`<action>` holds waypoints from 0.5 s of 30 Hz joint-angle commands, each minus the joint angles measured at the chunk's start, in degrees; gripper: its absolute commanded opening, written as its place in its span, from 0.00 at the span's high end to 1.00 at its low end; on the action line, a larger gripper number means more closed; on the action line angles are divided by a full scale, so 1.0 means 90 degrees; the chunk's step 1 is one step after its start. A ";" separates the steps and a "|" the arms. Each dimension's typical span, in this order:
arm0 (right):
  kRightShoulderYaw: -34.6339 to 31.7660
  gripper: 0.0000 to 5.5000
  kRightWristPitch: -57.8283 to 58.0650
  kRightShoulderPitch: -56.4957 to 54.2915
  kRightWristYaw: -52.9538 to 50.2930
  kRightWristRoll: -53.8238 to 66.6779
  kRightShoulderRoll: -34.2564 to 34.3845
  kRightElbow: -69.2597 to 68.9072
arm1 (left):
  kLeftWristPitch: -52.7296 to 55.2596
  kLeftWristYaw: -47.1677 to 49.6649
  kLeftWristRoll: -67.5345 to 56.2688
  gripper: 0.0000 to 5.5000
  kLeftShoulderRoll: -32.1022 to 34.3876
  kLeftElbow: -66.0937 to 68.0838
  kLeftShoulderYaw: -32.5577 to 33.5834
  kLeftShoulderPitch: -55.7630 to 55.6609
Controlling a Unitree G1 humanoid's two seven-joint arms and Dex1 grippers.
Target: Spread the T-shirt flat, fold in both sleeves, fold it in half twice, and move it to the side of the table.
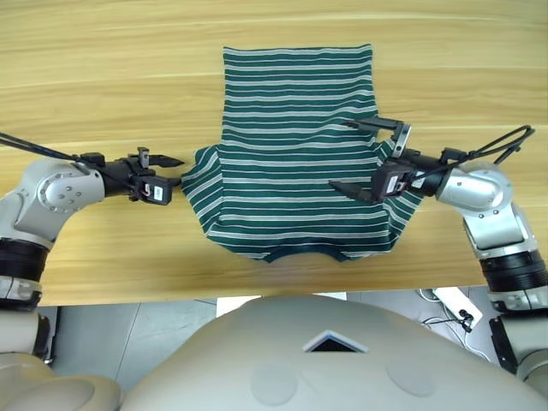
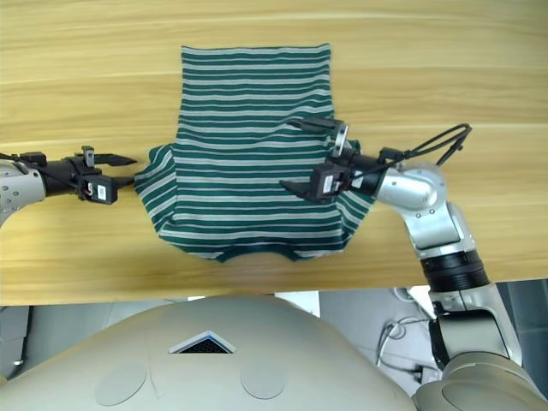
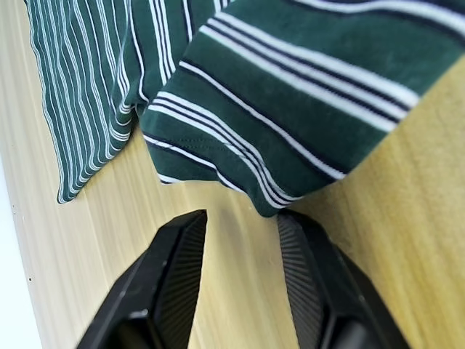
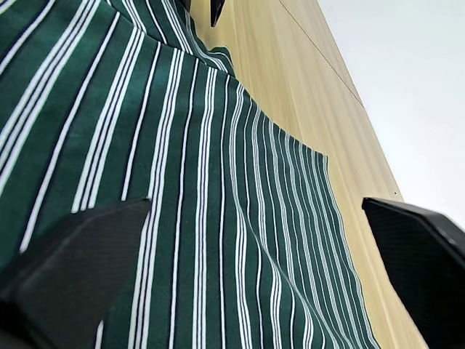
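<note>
Across the middle of the table [image 1: 103,68] lies the T-shirt [image 1: 291,128], green with pale stripes, its collar [image 1: 295,254] nearest me and its body mostly flat. My left gripper [image 1: 177,170] sits low over the wood just beside the left sleeve [image 1: 199,175], which sticks out past the body; its jaws stand a modest way apart with nothing between them, and the sleeve's edge lies just ahead of the fingertips [image 3: 178,240] without touching them. My right gripper [image 1: 340,154] is over the shirt's right side, jaws spread wide and holding nothing. The cloth under it is rumpled (I cannot tell whether that sleeve is properly folded in or only bunched). I judge the left sleeve fold to be the step in hand, and several things could spoil it. If I close on the very tip of the hem, the cloth may slip out partway through the fold. If I bite too deep I may catch the body layer underneath and drag the whole shirt sideways, skewing what is already flat. Coming in too low, my fingers could scrape the wood and push the sleeve ahead instead of taking it. On the right, my open fingers hang well above the fabric, but any careless low sweep there could snag a wrinkle and pull that side loose.
</note>
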 commanded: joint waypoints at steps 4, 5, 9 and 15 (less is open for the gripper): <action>0.0017 0.02 -0.0004 0.0050 0.0007 0.0001 -0.0045 -0.0074 | -0.0150 -0.0299 -0.0412 0.67 -0.0059 -0.0259 -0.0177 0.0187; 0.0013 0.02 -0.0009 0.0055 0.0004 0.0003 -0.0046 -0.0073 | -0.0153 -0.0356 -0.0484 0.67 -0.0054 -0.0308 -0.0194 0.0208; 0.0011 0.02 -0.0006 0.0051 -0.0006 0.0001 -0.0035 -0.0061 | -0.0124 -0.0469 -0.0588 0.73 -0.0067 -0.0347 -0.0185 0.0206; 0.0035 0.02 -0.0010 0.0094 -0.0010 -0.0047 -0.0043 -0.0137 | -0.0068 -0.0307 -0.0302 0.91 0.0020 -0.0049 -0.0056 0.0023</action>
